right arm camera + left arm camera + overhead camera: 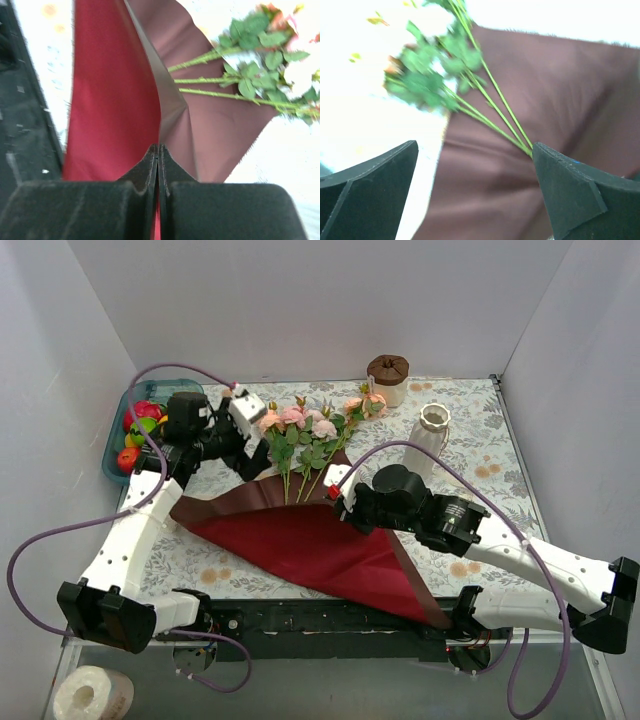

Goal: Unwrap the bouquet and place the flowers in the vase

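Right hand [158, 148] is clenched on a fold of floppy maroon wrapping paper [107, 100], left hand [475, 145] released. Rose stems [302, 485] look thin and bendy, so grab their 6 o'clock ends.

roses: pink and peach artificial roses [395, 65], blown-out mush in the left wrist view, fuzzy and clipped in the right wrist one
stems: thin green stem ends [517, 137] vanish behind a left tool [475, 145] finger
wrap: dark red paper wrap [300, 545], right side tucked under the right arm
bin: blue plastic bin [110, 450] of toy fruit, half behind the left arm
roll: white roll [92, 695], clipped at the bottom edge
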`<state>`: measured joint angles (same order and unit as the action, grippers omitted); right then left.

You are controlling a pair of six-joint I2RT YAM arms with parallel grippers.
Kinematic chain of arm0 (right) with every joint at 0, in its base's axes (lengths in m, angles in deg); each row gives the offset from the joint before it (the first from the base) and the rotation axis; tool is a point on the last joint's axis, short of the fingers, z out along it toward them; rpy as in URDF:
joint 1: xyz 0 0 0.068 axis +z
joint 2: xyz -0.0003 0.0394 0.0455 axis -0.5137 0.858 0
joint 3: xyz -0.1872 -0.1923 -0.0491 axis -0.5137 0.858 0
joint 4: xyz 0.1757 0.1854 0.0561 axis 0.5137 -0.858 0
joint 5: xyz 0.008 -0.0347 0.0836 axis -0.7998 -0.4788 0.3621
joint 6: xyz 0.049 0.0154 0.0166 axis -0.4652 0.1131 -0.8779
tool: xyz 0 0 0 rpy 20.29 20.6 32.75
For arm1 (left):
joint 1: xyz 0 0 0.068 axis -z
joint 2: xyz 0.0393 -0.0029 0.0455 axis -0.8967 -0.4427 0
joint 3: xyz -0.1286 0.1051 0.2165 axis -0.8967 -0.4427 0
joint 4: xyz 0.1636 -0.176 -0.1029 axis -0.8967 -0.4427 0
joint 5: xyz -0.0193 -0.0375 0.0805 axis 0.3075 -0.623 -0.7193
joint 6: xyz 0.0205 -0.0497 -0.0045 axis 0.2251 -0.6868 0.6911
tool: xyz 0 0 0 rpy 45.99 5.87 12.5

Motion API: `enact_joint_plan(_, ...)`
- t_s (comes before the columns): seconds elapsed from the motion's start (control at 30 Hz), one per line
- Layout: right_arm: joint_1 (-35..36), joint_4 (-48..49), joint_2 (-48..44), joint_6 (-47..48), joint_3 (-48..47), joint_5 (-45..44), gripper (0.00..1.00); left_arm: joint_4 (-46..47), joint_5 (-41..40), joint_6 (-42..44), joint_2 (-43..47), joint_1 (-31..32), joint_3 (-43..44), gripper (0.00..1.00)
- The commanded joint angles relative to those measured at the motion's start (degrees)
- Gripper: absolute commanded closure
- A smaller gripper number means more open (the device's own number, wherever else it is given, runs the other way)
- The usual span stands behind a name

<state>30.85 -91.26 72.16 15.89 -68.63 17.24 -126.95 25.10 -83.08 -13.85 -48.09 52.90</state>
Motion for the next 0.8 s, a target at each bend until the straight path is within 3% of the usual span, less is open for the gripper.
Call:
enact_joint_plan(0.0, 2.4, -3.46, -0.72, -5.62, -7.23, 10.55, 0.99, 8.36, -1.07, -13.44, -2.17, -1.49, 7.91, 0.02)
enact_joint_plan(0.17, 9.33, -4.61, 0.25, -13.6, -9.34, 19.07, 0.99, 5.39, 0.23, -11.35, -4.9, -1.4, 7.75, 0.02)
enact_joint_plan(0.4, 23.92, 1.09, 6.22, -24.07, -11.01, 19.98, 0.96, -4.11, 4.37, 0.33, -8.24, -0.35, 3.09, 0.02)
enact_joint_plan(0.47, 26.65, 3.73, 8.23, -25.31, -11.71, 20.06, 0.87, -6.21, 4.63, 3.94, -8.94, 1.84, 1.51, 0.02)
enact_joint_plan(0.57, 28.07, 5.68, 10.44, -25.84, -14.78, 19.01, 0.53, -8.58, 4.28, 6.67, -9.38, 6.76, -1.48, 0.02)
enact_joint_plan(0.6, 28.07, 4.72, 10.79, -25.84, -16.79, 18.31, 0.36, -9.38, 4.54, 8.33, -9.38, 8.17, -2.88, 0.02)
enact_joint_plan(0.7, 28.07, 3.66, 10.01, -24.53, -18.92, 16.11, 0.15, -11.58, 5.77, 12.38, -7.81, 12.39, -4.91, 0.03)
enact_joint_plan(0.77, 27.98, 3.65, 7.9, -23.91, -20.06, 14.7, 0.07, -14.39, 7.61, 18.32, -5.53, 13.1, -6.4, 0.04)
